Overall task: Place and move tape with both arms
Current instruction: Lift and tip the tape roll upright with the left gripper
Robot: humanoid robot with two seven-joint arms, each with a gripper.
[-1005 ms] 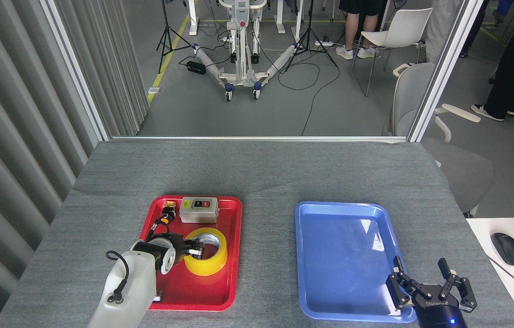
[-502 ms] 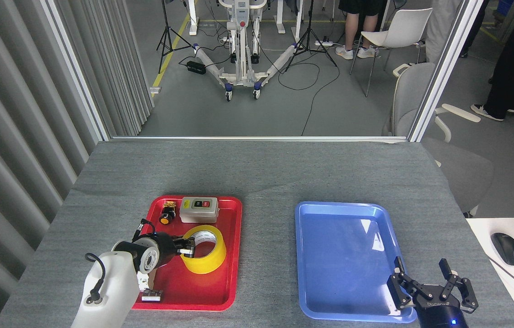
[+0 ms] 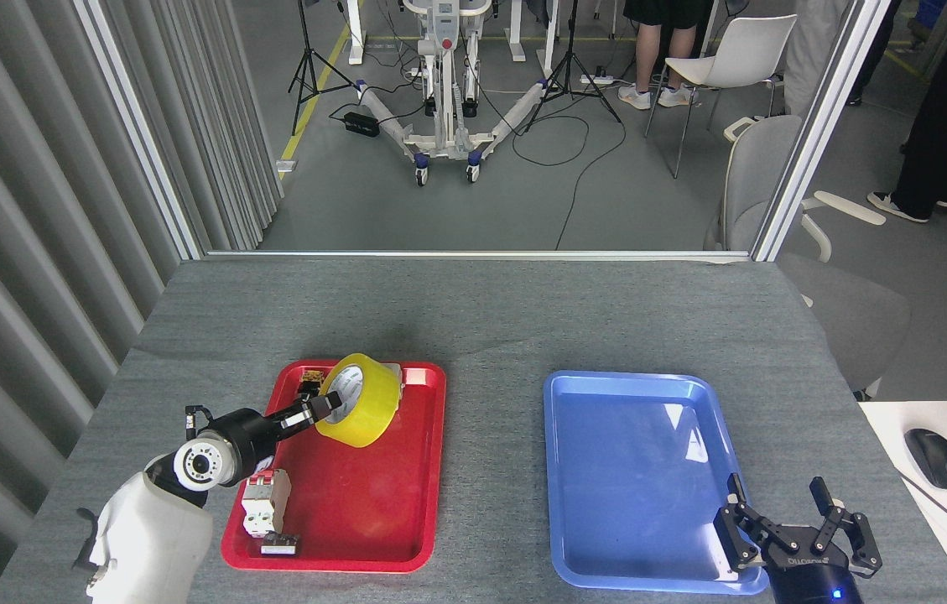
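Observation:
The yellow tape (image 3: 364,401) with its white core hangs tilted above the red tray (image 3: 356,495), lifted off the tray floor. My left gripper (image 3: 324,406) is shut on the roll's left rim, one finger inside the core, with the arm coming in from the lower left. At the bottom right my right gripper (image 3: 775,512) stands open with nothing between its fingers, over the near right corner of the blue tray (image 3: 632,470).
In the red tray lie a white circuit breaker (image 3: 263,502) at the near left and a small black part (image 3: 311,379) at the back, with a grey box partly hidden behind the roll. A mouse (image 3: 934,457) sits on a white desk at the right.
My left gripper has lifted the tape off the red tray floor and carried it up and back. The arm swung left, uncovering the circuit breaker. The right gripper has stayed put.

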